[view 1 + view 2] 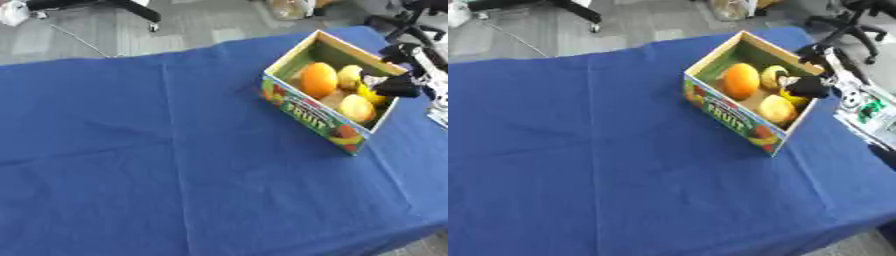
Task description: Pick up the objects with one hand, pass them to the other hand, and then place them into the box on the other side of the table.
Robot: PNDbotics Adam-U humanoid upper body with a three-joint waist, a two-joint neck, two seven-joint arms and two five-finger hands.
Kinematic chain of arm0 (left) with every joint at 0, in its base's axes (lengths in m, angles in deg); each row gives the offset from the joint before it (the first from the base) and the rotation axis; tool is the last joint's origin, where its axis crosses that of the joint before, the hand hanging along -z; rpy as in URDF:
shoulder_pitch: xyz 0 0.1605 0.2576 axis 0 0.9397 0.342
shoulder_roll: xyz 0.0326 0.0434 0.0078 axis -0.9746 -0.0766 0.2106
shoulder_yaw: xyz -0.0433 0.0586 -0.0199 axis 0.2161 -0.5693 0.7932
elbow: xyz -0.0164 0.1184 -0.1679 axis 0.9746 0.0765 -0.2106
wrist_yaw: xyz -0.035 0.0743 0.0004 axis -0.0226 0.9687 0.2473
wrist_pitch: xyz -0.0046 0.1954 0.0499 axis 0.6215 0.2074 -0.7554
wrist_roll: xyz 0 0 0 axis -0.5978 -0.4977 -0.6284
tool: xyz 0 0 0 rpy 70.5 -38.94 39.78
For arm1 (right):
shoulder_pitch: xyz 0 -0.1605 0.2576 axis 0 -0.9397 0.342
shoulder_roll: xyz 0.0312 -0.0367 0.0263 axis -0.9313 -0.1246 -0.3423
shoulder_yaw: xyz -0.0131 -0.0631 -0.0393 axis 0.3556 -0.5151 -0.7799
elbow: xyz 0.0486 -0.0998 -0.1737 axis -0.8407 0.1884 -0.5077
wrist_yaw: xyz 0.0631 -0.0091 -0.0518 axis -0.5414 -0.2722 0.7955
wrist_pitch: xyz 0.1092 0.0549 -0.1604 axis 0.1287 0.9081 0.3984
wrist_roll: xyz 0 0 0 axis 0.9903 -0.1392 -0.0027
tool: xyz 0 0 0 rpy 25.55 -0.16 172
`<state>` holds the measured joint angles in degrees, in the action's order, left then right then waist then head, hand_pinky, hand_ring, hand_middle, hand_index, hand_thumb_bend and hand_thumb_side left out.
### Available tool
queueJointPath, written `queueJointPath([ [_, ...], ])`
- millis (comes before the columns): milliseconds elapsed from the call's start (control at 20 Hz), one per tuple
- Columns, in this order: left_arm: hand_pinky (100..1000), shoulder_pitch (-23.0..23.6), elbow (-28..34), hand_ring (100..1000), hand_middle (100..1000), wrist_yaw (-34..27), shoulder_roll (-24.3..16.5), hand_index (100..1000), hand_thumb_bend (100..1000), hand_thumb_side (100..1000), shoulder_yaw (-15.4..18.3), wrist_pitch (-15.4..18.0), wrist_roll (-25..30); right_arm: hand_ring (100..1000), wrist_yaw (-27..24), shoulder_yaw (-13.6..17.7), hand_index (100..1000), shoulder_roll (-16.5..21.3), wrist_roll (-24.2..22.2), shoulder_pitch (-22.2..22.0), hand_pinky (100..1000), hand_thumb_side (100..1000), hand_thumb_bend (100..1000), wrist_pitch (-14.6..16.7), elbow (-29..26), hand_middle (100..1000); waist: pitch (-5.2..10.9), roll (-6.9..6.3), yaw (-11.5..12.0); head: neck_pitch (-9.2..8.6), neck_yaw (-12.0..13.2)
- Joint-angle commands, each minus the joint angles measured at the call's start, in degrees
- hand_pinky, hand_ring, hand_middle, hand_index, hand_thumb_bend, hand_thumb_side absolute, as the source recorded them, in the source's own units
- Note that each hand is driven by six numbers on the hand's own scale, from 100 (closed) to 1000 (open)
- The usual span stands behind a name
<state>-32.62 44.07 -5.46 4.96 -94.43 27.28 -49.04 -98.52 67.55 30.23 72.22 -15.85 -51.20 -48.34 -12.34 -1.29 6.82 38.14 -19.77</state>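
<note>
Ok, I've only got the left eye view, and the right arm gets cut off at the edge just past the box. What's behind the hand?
Observer: In the right eye view the right hand hangs over the right wall of the box, and a silver forearm runs from it down to the picture's right edge.
Operator: Anything on that forearm?
Observer: A green patch shows on it near that edge; I cannot tell what it is.
</note>
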Motion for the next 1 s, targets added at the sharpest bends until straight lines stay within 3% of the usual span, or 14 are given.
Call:
queueJointPath([
  [50,759,-0.5,1.1,635,621,0.5,-1.1,727,734,419,0.7,0.0,-0.4,917,-2.1,2.2,887,1.3,0.9,0.5,663,328,264,0.6,-1.4,816,0.07,-0.45,-0.1,-0.39,0.4],
  [150,759,-0.1,1.0,634,621,0.7,-1.0,727,731,420,1.0,-0.2,-0.5,931,-7.3,4.1,898,1.2,3.1,0.4,664,472,100,2.0,-5.2,834,0.19,-0.45,-0.4,-0.36,1.0],
  [200,758,0.2,1.0,633,619,0.8,-0.9,727,728,420,1.3,-0.4,-0.7,948,-10.2,5.3,914,1.1,4.8,-0.1,678,641,100,3.4,-8.5,849,0.30,-0.44,-0.7,-0.45,1.6],
  [300,759,1.2,0.8,631,618,1.0,-0.8,726,724,420,2.2,-0.9,-1.4,960,-14.4,8.5,935,0.3,8.0,-1.1,697,732,100,9.9,-15.9,859,0.72,-0.37,-1.4,-0.60,4.1],
  [400,759,1.9,0.4,630,617,0.8,-0.6,726,717,421,3.2,-1.5,-2.4,969,-17.2,10.6,947,-0.9,7.4,-2.1,715,685,100,19.0,-17.9,862,1.14,-0.19,-2.0,-0.62,6.0],
  [550,751,2.4,-0.1,622,610,1.1,0.1,723,704,432,4.8,-2.3,-3.6,966,-19.7,13.3,932,-4.0,1.7,-5.0,725,443,100,32.2,-18.5,852,2.03,0.03,-2.6,-0.33,8.5],
  [600,743,2.3,-0.4,603,589,0.9,0.3,707,654,456,5.2,-2.8,-3.8,953,-20.1,14.1,897,-5.5,-0.3,-6.4,720,336,100,35.9,-18.5,837,2.36,0.11,-2.7,-0.21,9.1],
  [650,741,2.3,-0.7,598,583,0.4,0.5,701,630,462,5.7,-3.3,-4.2,941,-20.1,14.7,878,-7.2,-2.0,-7.8,712,304,100,38.7,-18.5,828,2.68,0.23,-2.8,-0.12,9.6],
  [800,749,2.4,-1.3,602,586,-1.8,1.0,706,593,487,6.7,-3.6,-5.3,933,-18.5,15.2,873,-12.2,-6.1,-11.5,711,284,100,44.6,-18.5,834,3.19,0.55,-2.8,0.14,10.8],
  [850,754,2.6,-1.5,604,589,-3.3,1.3,711,545,516,6.8,-3.5,-5.4,949,-17.7,14.8,871,-14.1,-7.1,-12.9,715,316,100,45.8,-18.5,843,3.33,0.66,-2.8,0.28,11.3],
  [1000,737,3.1,-2.4,571,607,-8.2,2.0,732,463,569,7.3,-2.6,-4.9,962,-15.6,13.3,883,-18.7,-8.8,-15.4,716,398,100,47.1,-18.5,868,3.56,0.85,-2.6,0.46,12.9],
])
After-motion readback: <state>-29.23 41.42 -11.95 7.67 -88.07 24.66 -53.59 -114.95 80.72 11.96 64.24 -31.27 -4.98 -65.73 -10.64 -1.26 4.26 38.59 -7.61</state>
